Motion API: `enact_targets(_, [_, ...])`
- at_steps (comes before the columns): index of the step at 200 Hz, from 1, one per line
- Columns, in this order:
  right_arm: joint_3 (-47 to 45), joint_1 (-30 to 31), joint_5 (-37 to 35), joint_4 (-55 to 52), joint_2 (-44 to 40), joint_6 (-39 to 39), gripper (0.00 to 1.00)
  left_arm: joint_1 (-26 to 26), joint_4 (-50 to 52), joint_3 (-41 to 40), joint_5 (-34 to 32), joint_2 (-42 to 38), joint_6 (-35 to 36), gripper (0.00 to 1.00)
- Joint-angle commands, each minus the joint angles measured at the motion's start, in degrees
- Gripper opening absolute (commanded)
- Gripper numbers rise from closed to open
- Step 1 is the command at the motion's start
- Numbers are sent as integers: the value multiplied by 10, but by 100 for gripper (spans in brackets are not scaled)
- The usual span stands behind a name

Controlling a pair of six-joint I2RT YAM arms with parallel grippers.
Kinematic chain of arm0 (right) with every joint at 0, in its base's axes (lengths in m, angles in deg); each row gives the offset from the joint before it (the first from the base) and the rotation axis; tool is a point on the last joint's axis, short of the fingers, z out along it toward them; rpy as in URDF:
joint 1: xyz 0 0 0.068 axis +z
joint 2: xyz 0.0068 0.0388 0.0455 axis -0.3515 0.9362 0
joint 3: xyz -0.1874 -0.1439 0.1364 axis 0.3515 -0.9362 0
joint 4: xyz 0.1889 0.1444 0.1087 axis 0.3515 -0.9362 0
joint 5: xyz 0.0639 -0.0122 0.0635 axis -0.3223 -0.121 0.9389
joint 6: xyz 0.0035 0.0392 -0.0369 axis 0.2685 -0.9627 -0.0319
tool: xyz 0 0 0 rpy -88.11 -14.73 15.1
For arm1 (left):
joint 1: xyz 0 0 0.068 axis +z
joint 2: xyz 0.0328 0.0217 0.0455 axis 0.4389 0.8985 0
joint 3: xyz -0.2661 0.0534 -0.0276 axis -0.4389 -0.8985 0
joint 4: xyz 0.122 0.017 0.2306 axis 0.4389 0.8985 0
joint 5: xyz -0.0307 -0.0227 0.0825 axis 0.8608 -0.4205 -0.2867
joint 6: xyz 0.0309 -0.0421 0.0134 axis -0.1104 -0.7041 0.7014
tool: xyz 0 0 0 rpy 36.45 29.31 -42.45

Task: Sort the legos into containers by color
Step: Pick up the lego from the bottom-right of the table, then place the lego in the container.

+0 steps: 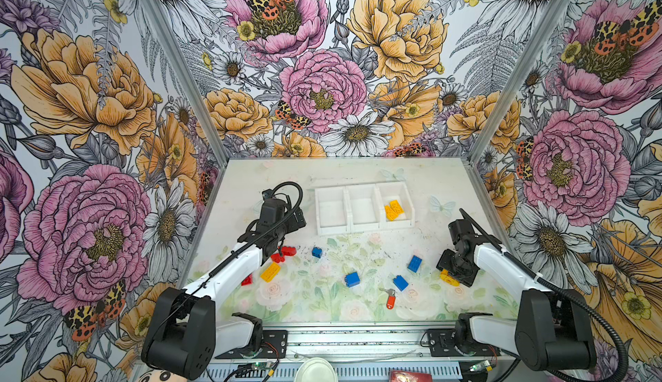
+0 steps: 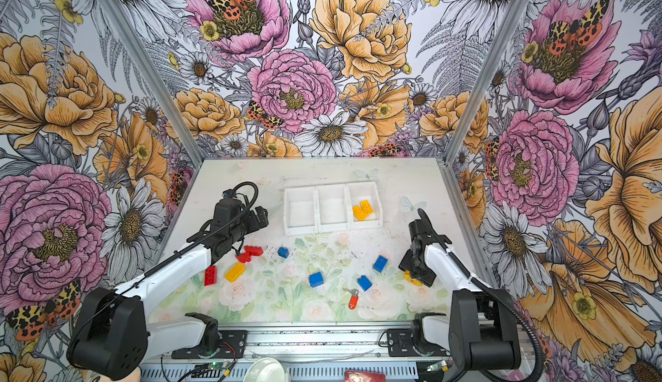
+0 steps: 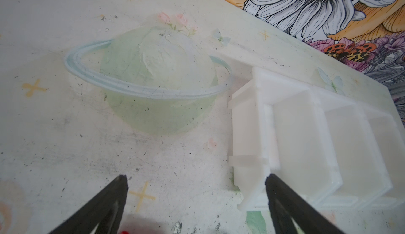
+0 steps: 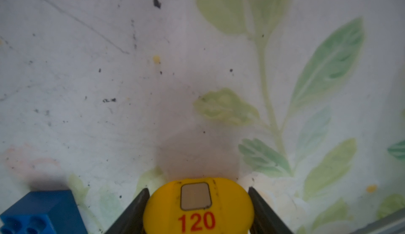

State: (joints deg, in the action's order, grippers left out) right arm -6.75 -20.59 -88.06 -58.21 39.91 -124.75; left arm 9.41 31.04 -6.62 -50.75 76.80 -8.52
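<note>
Your right gripper (image 4: 198,190) has its two fingers laid against both flanks of the yellow piece (image 4: 197,202), a narrow grip with the piece filling the gap. The piece's rounded end, marked with a grey square and a red "120", points out past the fingertips. In both top views the piece sits half hidden under that gripper at the near right of the table (image 1: 286,183). Its long axis runs on a diagonal from far-left to near-right. You cannot tell whether it rests on the surface or hangs just off it. Just beside it, toward the middle, lies a blue brick (image 1: 414,263). Farther in are two more blue bricks (image 1: 400,282) (image 1: 352,279), with an orange-red key tag (image 1: 390,299) near them, and a small blue cube (image 1: 316,252) beyond. On the left side a cluster of red bricks (image 1: 284,253) lies by the left arm. Near it is a yellow brick (image 1: 270,271) whose long axis slants from near-left to far-right, and a single red brick (image 2: 210,275) pointing almost straight away from you. The containers (image 1: 365,228) stand in a row across the far middle, well apart from the gripped piece. The right-end bin holds two yellow bricks (image 1: 394,210), touching side by side and askew to its walls, while the other two bins show bare white floors. Your left gripper (image 3: 196,178) is spread wide over bare table, one fingertip near the left-end bin's near corner.
</note>
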Motion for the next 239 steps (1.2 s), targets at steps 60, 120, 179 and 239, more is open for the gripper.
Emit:
enact_targets(60, [5, 6, 23, 5, -32, -21, 57, 7, -10, -12, 7, -24, -8, 99])
enact_targets(120, [84, 41, 33, -7, -28, -34, 54, 10, -3, -11, 7, -33, -8, 99])
enact_targets(179, [249, 97, 11, -7, 62, -12, 55, 10, 2, -18, 5, -43, -13, 99])
enact_targets(239, [481, 137, -18, 5, 243, 57, 55, 7, 1, -27, 3, -52, -21, 99])
